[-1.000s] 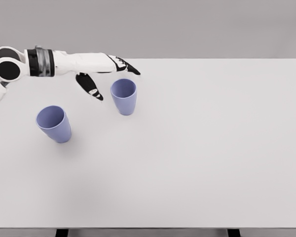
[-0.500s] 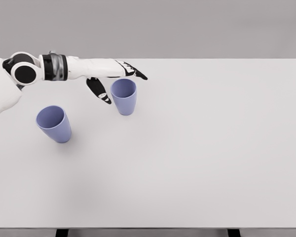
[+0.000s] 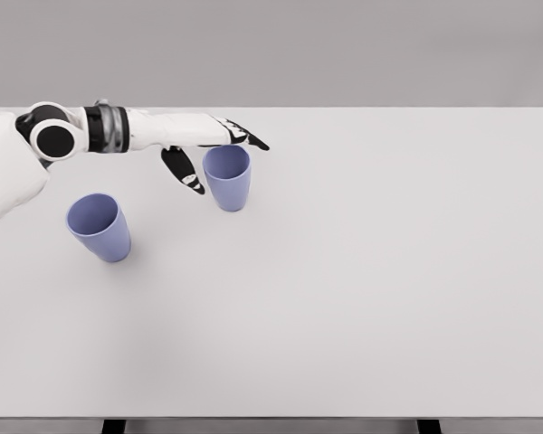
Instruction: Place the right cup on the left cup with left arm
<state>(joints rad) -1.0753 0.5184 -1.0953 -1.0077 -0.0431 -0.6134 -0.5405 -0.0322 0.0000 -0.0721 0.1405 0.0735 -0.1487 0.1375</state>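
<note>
Left hand (image 3: 208, 149) — upper left of frame, fingers spread, holding nothing; thumb hangs just left of the right cup (image 3: 227, 177), the other fingers reach past its far rim. Right cup: upright, upper left of centre, on the white table (image 3: 389, 271). Left cup (image 3: 100, 227): 1 matching blue cup, lower left of it, well apart, upright. Step judged: reach before grasp — next the fingers must close round the cup wall, then lift it.

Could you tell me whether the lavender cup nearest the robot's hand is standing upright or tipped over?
Upright: the right lavender plastic cup stands on its base on the white table, open mouth facing up.
</note>
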